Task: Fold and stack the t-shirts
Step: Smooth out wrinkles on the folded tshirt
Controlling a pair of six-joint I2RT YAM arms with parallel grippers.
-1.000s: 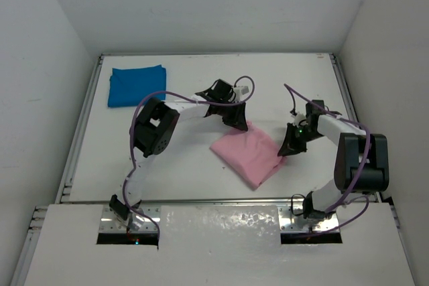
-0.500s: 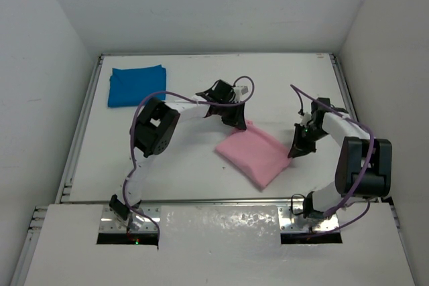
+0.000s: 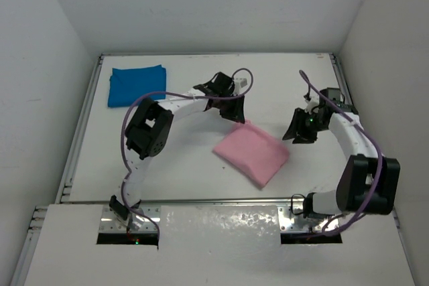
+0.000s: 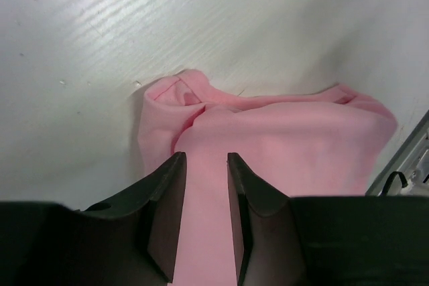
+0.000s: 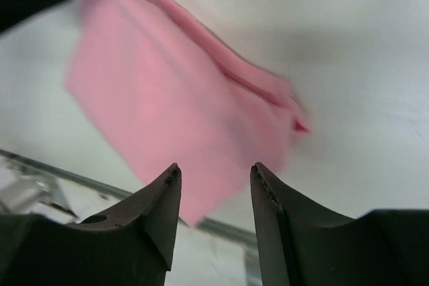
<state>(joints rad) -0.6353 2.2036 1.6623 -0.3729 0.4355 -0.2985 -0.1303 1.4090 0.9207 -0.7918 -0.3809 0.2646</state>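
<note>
The light pink t-shirt (image 3: 251, 154) lies folded in a slanted rectangle at the middle of the white table (image 3: 188, 159). The bright blue t-shirt (image 3: 137, 85) is a small folded rectangle at the far left. My left gripper (image 3: 236, 115) hangs over the pink shirt's far corner. In the left wrist view that gripper (image 4: 204, 157) has its jaws narrowly apart, with flat pink cloth (image 4: 281, 138) showing below the gap. My right gripper (image 3: 293, 133) is to the right of the pink shirt, clear of it. In the right wrist view it (image 5: 214, 169) is open and empty, with the pink shirt (image 5: 167, 92) blurred beyond.
Metal rails run along the table's left side (image 3: 79, 132), right side (image 3: 348, 92) and front edge (image 3: 201, 200). White walls close in the back and both sides. Purple cables loop over both arms. The left arm's elbow (image 3: 146, 132) stands left of the pink shirt.
My right gripper let go of the pink shirt's right edge, opened, and drew back to the right and farther away. The shirt settled flat. My left gripper shifted slightly toward the back.
</note>
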